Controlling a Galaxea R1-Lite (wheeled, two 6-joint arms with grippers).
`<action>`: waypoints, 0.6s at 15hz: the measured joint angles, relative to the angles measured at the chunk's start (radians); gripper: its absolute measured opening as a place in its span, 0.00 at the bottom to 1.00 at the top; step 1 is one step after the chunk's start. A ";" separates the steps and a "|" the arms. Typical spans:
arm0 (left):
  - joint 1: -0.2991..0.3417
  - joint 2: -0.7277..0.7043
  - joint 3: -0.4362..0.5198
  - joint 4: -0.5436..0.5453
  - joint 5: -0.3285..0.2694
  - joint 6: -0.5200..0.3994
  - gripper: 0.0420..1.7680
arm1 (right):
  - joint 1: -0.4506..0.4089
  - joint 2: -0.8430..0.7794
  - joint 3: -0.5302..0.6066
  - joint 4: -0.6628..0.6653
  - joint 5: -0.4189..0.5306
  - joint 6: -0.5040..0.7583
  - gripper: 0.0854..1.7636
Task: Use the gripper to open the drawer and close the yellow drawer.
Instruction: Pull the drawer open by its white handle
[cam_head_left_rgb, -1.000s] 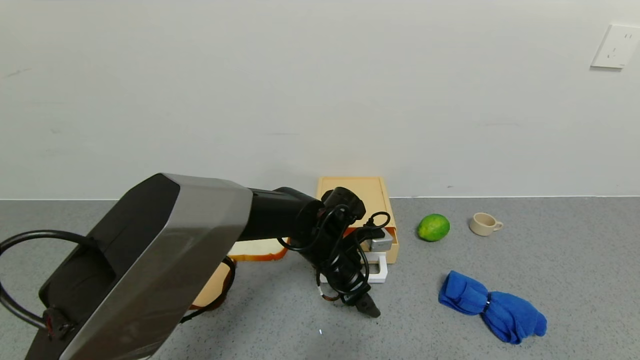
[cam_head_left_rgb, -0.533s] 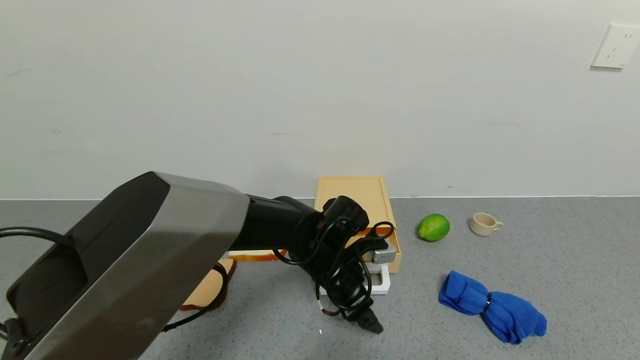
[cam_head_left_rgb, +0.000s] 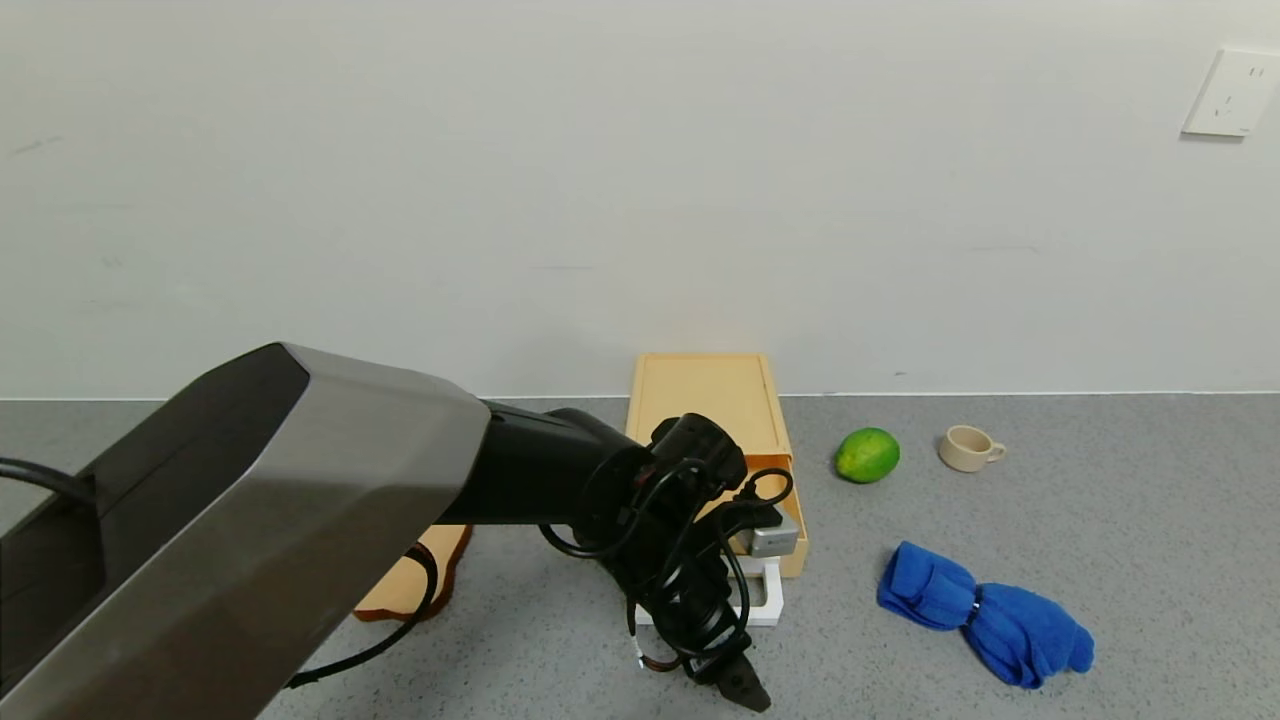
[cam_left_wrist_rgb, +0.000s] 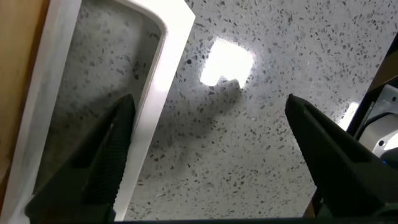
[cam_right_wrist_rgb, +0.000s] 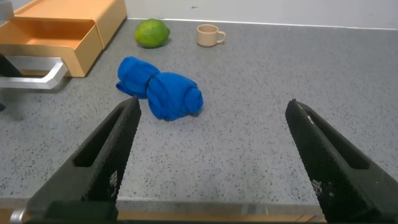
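Yellow-tan plastic, the drawer (cam_head_left_rgb: 770, 500) is sitting partly pulled out of its casing (cam_head_left_rgb: 705, 395) at lower centre of the head view, white handle (cam_head_left_rgb: 768, 590) toward me. I am holding the left gripper (cam_left_wrist_rgb: 211, 155) just in front of it, fingers (cam_left_wrist_rgb: 112, 155) spread wide, one inside the handle loop, gripping nothing. The right gripper (cam_right_wrist_rgb: 211, 155) is hanging open too (near the blue cloth (cam_right_wrist_rgb: 158, 90)).

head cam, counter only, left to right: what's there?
bread slice → left gripper → blue cloth; on the farther row, yellow drawer → lime → cup.
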 joint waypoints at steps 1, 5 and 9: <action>-0.004 -0.005 0.009 -0.001 0.001 -0.009 0.97 | 0.000 0.000 0.000 0.000 0.000 0.000 0.97; -0.019 -0.021 0.037 -0.001 0.007 -0.047 0.97 | 0.000 0.000 0.000 0.000 0.000 0.000 0.97; -0.042 -0.030 0.070 -0.020 0.015 -0.081 0.97 | 0.000 0.000 0.000 0.000 0.000 0.000 0.97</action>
